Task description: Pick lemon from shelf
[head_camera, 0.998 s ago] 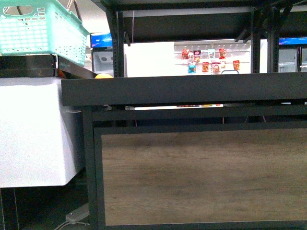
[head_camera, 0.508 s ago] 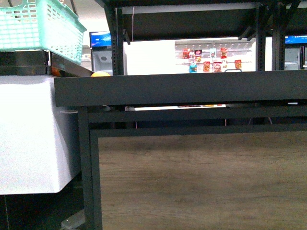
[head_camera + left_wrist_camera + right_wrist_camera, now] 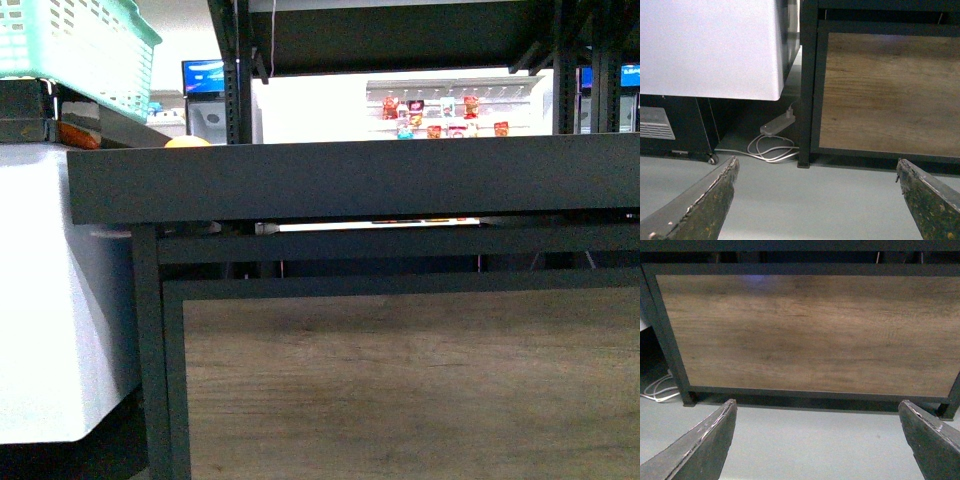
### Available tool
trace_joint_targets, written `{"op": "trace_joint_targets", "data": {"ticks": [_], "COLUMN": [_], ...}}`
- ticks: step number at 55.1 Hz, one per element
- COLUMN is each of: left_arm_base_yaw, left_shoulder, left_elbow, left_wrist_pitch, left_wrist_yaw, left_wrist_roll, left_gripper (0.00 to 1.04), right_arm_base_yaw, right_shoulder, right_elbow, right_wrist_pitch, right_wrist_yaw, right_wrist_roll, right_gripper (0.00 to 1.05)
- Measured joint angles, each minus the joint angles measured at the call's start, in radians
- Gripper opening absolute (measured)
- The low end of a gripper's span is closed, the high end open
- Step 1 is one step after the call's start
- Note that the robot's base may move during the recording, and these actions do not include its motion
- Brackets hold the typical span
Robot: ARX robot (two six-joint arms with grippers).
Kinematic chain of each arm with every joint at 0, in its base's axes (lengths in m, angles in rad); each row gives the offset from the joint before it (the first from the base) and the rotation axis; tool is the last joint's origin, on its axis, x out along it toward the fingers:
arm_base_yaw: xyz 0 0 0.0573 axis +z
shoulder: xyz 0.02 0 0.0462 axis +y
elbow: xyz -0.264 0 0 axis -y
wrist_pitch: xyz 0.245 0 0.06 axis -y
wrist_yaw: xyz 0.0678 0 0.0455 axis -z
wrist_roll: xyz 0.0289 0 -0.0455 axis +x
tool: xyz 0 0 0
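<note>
The shelf fills the front view: a black lipped deck (image 3: 350, 180) over a wood-grain panel (image 3: 400, 390), with an upper deck above. The top of a yellow-orange fruit (image 3: 187, 142) peeks over the deck's left end; I cannot tell if it is the lemon. Otherwise the lemon is hidden behind the lip. My left gripper (image 3: 816, 165) is open, low over the grey floor by the shelf's corner post (image 3: 807, 95). The right gripper (image 3: 817, 405) is also open and faces the wood panel (image 3: 805, 330). Neither holds anything.
A white cabinet (image 3: 50, 300) stands to the left of the shelf, with a teal basket (image 3: 70, 50) above it. A power strip with a white cable (image 3: 776, 127) lies on the floor between cabinet and shelf. Far behind hang packets on a white wall rack (image 3: 440, 110).
The shelf has grown larger and slid left in the front view. The basket has shifted up and out to the left. My viewpoint has come closer to the shelf.
</note>
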Motion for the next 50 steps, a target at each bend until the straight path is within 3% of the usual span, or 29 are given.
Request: {"op": "trace_joint_targets", "data": {"ticks": [50], "left_arm_base_yaw": [0.0], "left_shoulder": [0.0], "left_elbow": [0.0], "left_wrist_pitch": [0.0], "left_wrist_yaw": [0.0], "left_wrist_roll": [0.0], "left_gripper": [0.97], "right_arm_base_yaw": [0.0], "right_shoulder": [0.0], "right_elbow": [0.0], "right_wrist_pitch": [0.0], "right_wrist_yaw": [-0.002], "right_wrist_roll": [0.0], "right_gripper": [0.97]}}
